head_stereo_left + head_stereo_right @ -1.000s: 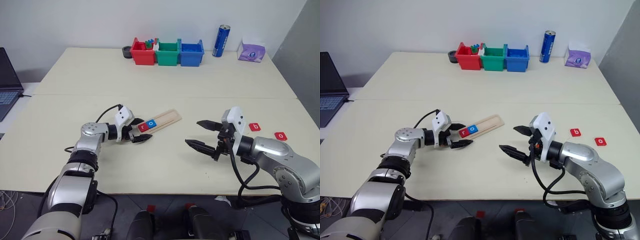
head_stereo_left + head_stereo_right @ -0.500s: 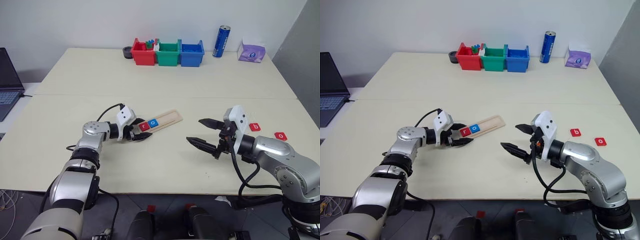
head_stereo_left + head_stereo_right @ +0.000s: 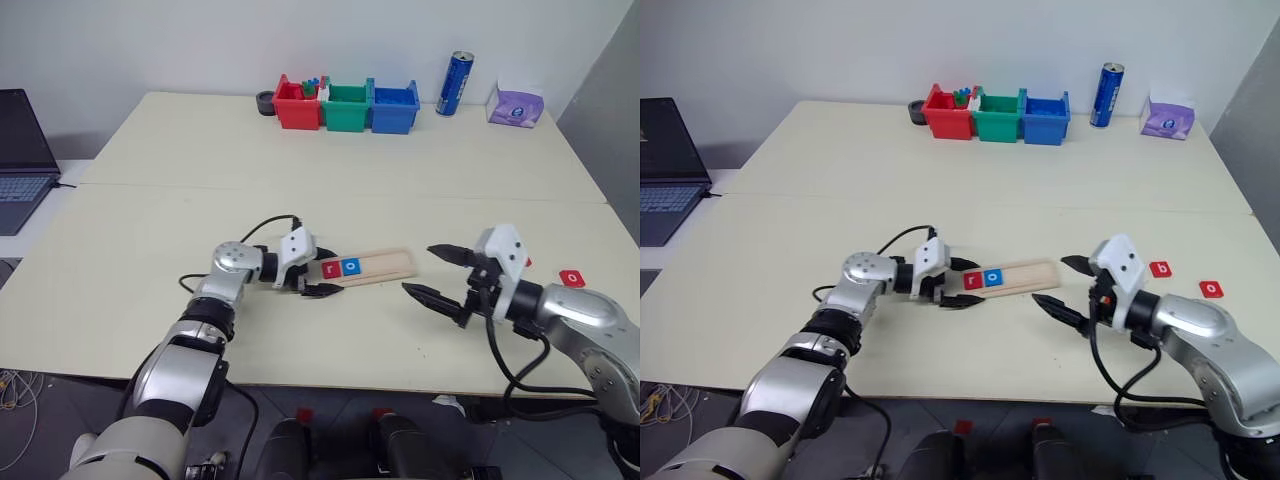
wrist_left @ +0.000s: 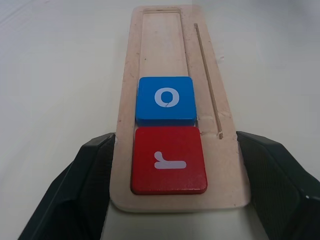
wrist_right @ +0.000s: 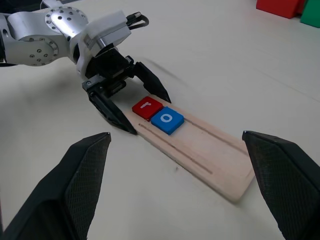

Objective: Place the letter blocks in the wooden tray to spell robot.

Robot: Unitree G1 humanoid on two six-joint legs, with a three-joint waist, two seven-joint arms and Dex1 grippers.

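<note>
left gripper (image 3: 318, 272): closed, fingers still well apart, across the near end of the wooden tray (image 3: 380, 267), one finger against each long edge
right gripper (image 3: 420, 270): spread wide, holding nothing, hovering just off the tray's far end
tray: lying flat on the table, running from between the left fingers out toward the right gripper
tiles in tray: red r tile (image 4: 169, 160) seated right between the left fingers, blue o tile (image 4: 166, 100) touching it just beyond; groove bare past that
loose tiles: red b tile (image 3: 1160, 269) just behind the right gripper on its outer side, red o tile (image 3: 1211, 289) a little farther out, both flat on the table
step in hand: likely steadying or nudging the tray before the b goes in
handling, tray: probably light, stiff wood, prone to sliding on the smooth table; best pinched across its width by the long edges
handling, tiles: probably light, rigid, thin and smooth; best taken by two opposite side edges, from above
risk: jolting the tray could shift the seated r and o
</note>
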